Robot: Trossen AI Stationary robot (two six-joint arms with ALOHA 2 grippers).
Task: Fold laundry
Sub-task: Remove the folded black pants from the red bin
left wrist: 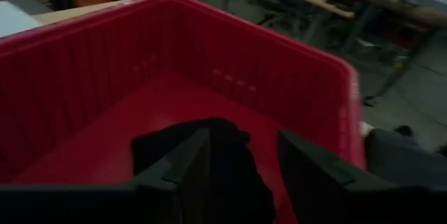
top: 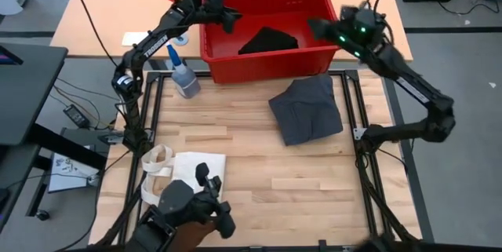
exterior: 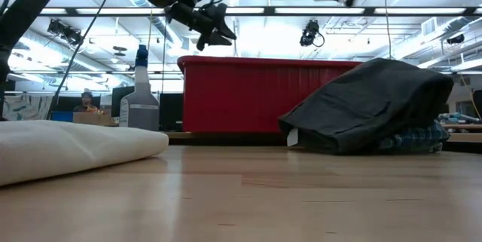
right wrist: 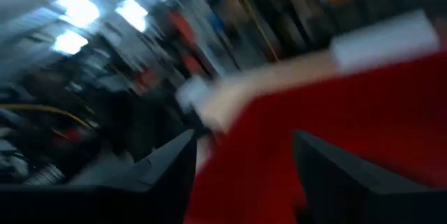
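Landmark: red basket (top: 271, 28), at the table's far edge.

1. Tote (top: 188, 175): cream, flat, well in front of the basket and to its left. Not laundry; leave alone.
2. Spray bottle (top: 184, 78): upright, just outside the basket's left front corner. Keep the left arm's swing clear of it.
3. Left gripper (top: 229, 18): above the basket's left half, jaws spread, empty. In its wrist view the fingers frame the black garment (left wrist: 209, 158).
4. Black garment: crumpled on the basket floor, near the middle. Judged the next piece to fetch. Advice: descend straight, pinch a raised ridge of cloth rather than the floor, lift until it clears the rim.
5. Grey pile (top: 307, 108): folded dark grey garment on the table just in front of the basket's right half; plaid cloth (exterior: 418, 138) shows beneath it in the low view.
6. Right gripper (top: 323, 28): over the basket's right rim, jaws spread, empty.
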